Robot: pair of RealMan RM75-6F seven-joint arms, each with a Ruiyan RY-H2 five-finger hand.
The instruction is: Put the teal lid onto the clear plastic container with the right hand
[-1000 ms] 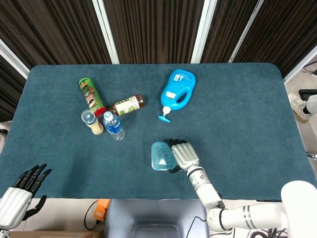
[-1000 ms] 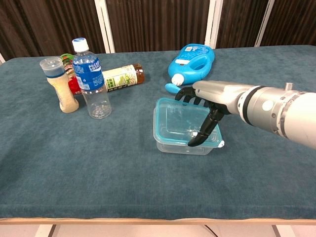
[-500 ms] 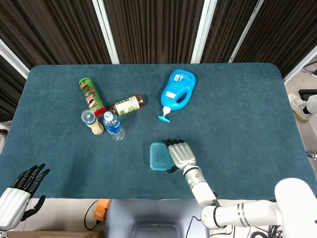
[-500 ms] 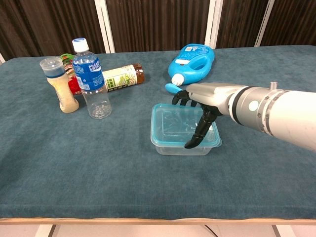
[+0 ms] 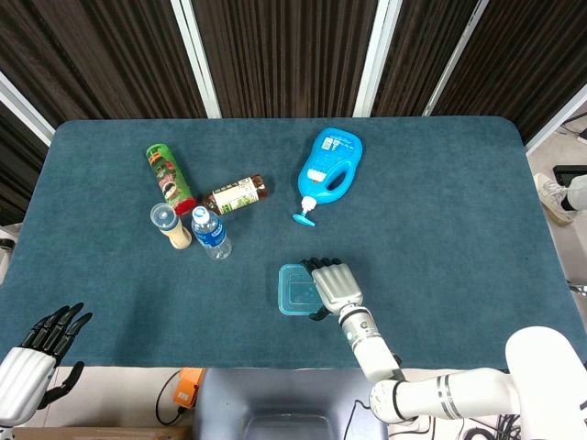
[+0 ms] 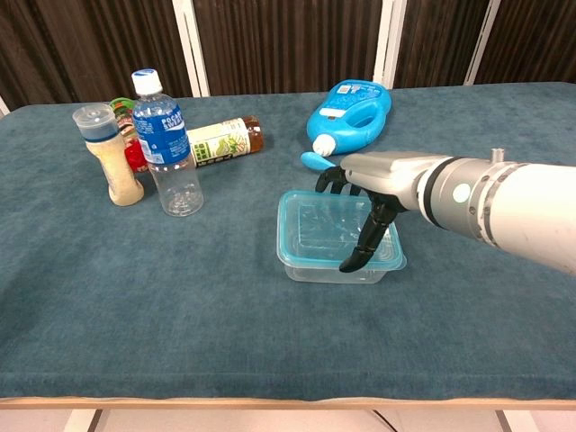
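The teal lid (image 6: 322, 227) (image 5: 295, 289) lies flat on top of the clear plastic container (image 6: 329, 271) near the table's front middle. My right hand (image 6: 371, 197) (image 5: 336, 285) rests palm down over the lid's right side, fingers spread along its far edge and the thumb pressing down by the front right rim. It holds nothing between its fingers. My left hand (image 5: 38, 353) hangs off the table's front left corner with fingers apart and empty; the chest view does not show it.
A blue detergent jug (image 6: 349, 112) lies just behind the container. To the left stand a water bottle (image 6: 166, 144) and a spice shaker (image 6: 109, 155), with a green can (image 5: 169, 178) and a brown bottle (image 6: 222, 140) lying behind them.
The lid went from tilted on the container to lying flat on it. My right hand lowered slightly, and the container and my left hand stayed about where they were.
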